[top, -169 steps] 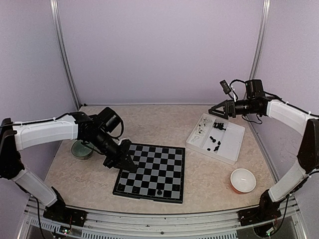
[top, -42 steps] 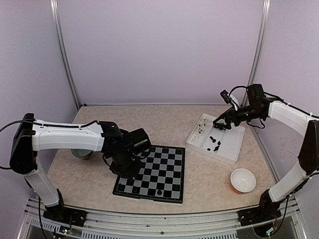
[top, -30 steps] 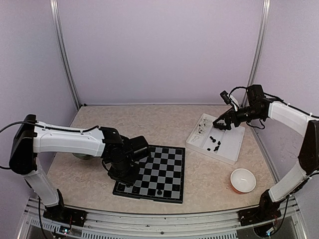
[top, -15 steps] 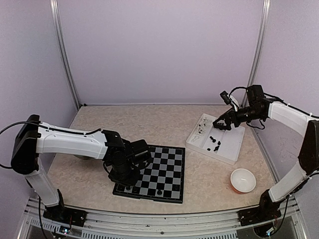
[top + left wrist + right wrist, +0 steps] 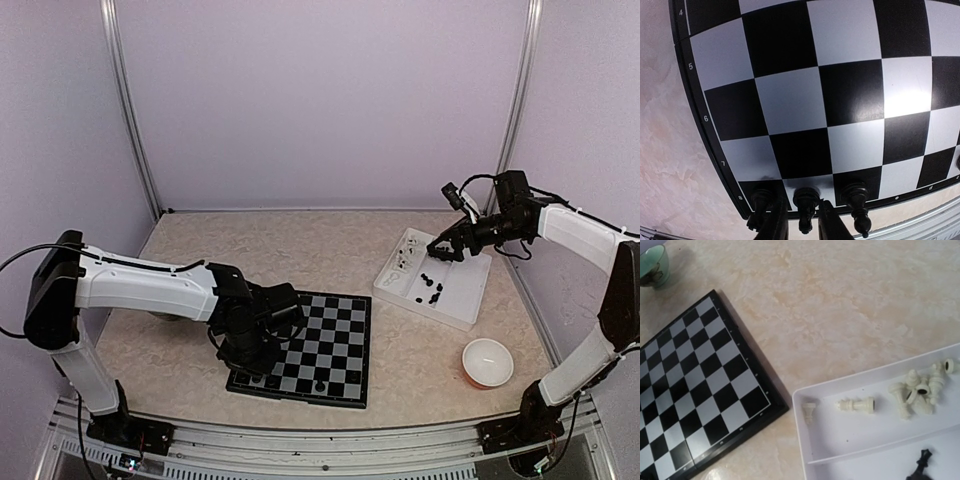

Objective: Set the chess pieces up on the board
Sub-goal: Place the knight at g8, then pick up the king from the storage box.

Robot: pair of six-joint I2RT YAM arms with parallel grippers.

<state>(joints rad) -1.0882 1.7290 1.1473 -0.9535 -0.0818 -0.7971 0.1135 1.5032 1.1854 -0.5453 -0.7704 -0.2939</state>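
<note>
My left gripper [image 5: 802, 222], clamped a second ago, has just cracked to a narrow gap around a black piece [image 5: 806, 202]. That piece stands in the near-left corner row of the board [image 5: 850, 90], with neighbouring pieces [image 5: 855, 196] on either side. I read that as a release, so one more square is filled. The board lies flat on the desk [image 5: 330, 240], glossy and mostly bare. Further right, the remaining chess pieces [image 5: 432, 286] lie tiny, black and white, in the white tray [image 5: 468, 300]. My right gripper [image 5: 438, 250] hangs wide above them, apparently empty.
</note>
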